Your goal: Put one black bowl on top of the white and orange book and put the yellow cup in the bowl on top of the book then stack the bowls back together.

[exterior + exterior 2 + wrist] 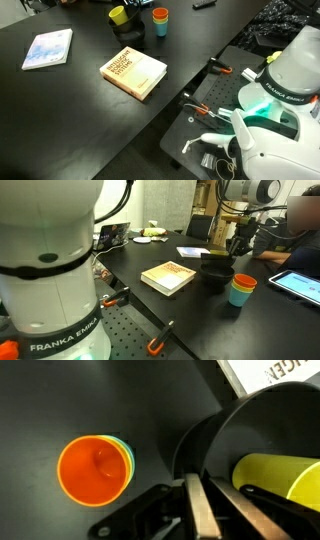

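One black bowl is held up above the other, which sits on the black table, also seen in both exterior views (214, 277) (130, 29). The yellow cup (272, 480) lies tilted inside the upper one and shows in an exterior view (118, 15). The white and orange book (134, 72) lies flat beside the bowls with nothing on it; it shows in the other exterior view (168, 277), and its corner shows in the wrist view (280, 374). My gripper (203, 480) is at the upper bowl's rim (238, 244), its fingers close together and clamped on it.
An orange cup stacked in a teal cup (93, 468) (242, 288) stands right beside the bowls. A thin pale booklet (48, 48) lies farther off. A tablet (300, 282) lies at the table's edge. Tools (205, 110) lie on the robot's base plate.
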You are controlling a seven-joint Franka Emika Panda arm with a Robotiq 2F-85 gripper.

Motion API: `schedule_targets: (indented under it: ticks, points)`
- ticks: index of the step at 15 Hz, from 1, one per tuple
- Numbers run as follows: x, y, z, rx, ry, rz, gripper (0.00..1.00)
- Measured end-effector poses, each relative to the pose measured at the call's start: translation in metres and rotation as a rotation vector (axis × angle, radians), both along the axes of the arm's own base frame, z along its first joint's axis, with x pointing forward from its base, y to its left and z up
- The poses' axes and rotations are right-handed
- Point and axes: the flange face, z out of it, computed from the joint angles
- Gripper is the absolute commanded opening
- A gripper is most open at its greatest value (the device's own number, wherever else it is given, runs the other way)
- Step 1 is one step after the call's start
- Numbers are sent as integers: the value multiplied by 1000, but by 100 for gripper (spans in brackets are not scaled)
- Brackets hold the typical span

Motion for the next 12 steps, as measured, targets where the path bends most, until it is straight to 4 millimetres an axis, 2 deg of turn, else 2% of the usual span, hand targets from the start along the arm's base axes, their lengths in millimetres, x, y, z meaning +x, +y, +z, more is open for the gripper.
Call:
schedule_targets:
  ticks: [1,2,3,5,6,12]
  points:
    - [0,-1,-6,-2,2,-1,2]
    - [1,-1,-11,-4,-1,-2,8]
    - [2,-1,-16,-6,-7,-1,30]
    - [5,-1,-24,-12,-27,0,34]
    - [7,0,-27,-14,-38,0,40]
    - [14,2,-21,-26,-97,5,86]
